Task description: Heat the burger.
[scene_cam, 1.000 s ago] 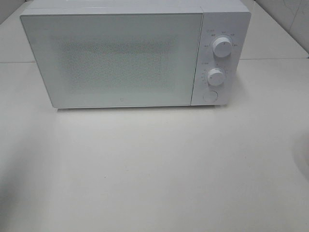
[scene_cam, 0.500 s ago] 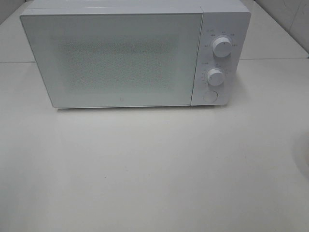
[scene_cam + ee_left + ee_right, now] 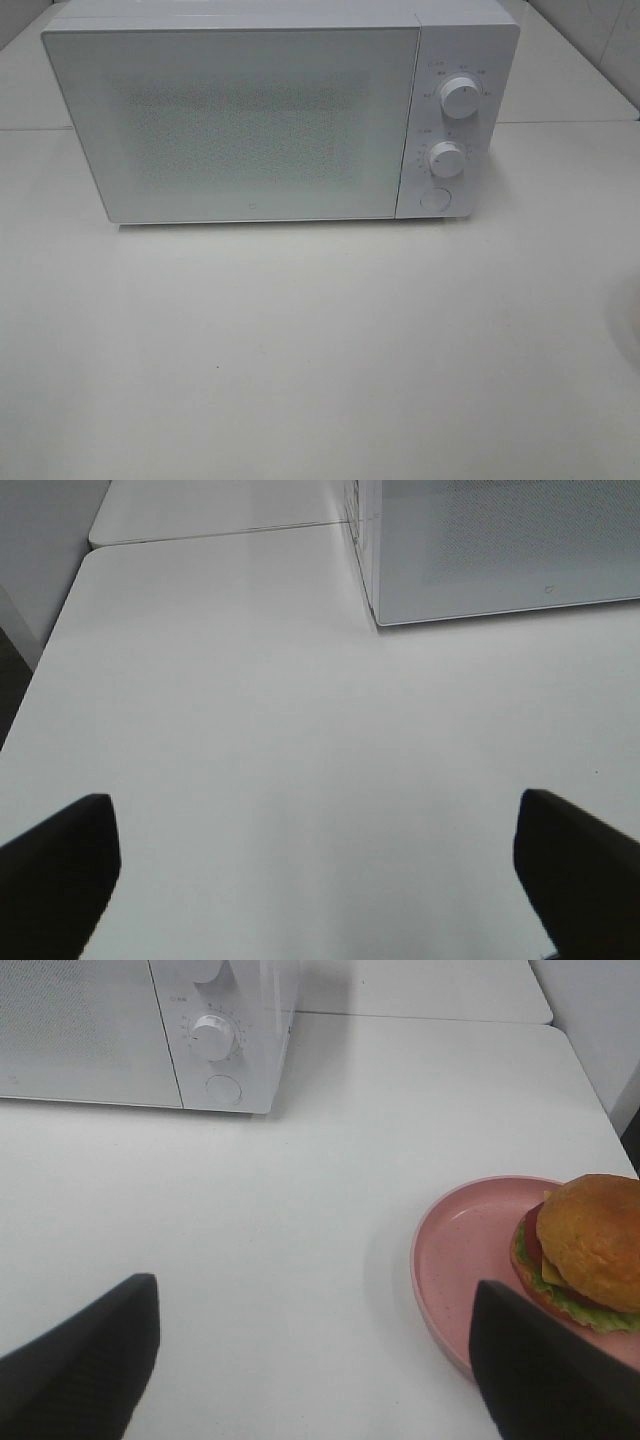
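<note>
The burger is sitting on the pink plate just beside one fingertip of the right pincer, which is standing released and empty above the table, as is the left pincer, both well apart from the closed microwave.

You'll find almost nothing different in the overhead view across the last second. The one shift is at the left edge of the counter, where the faint grey shadow has thinned
</note>
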